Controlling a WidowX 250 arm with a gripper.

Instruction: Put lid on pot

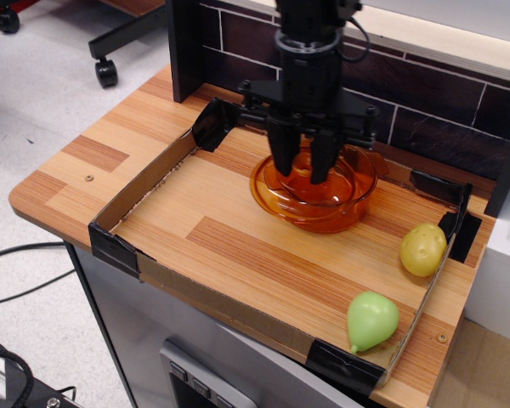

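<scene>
- Misalignment risk: the lid (291, 197) hangs over the pot (340, 204) but sits offset toward 9 o'clock, its left edge overhanging the pot wall. If released here, it probably tips, lands with one edge inside the pot, or slides off onto the table (238, 255).
- Pot displacement risk: the pot is light plastic. A descent with the lid edge bearing on the rim can push the pot toward 3 o'clock or tilt it.
- End effector (307, 170): fingers are narrowed on the centre of the lid, apparently at its knob; the knob itself is visible between the fingers. The grip area is small, so the lid can swing or slip during lateral correction.
- Table: a wood-grain board bordered by a low cardboard rim (195, 293) taped at the corners with black tape. The rim limits how far a dropped lid can travel.
- Room: a dark brick-pattern wall (408, 93) stands at 12 o'clock. A pale floor with a chair caster (106, 72) lies at 10 o'clock; cables lie at 8 o'clock.
- Bystander items: a yellow potato-shaped toy (423, 248) at 3 o'clock and a green pear-shaped toy (371, 320) at 5 o'clock, both well apart from the pot.
</scene>
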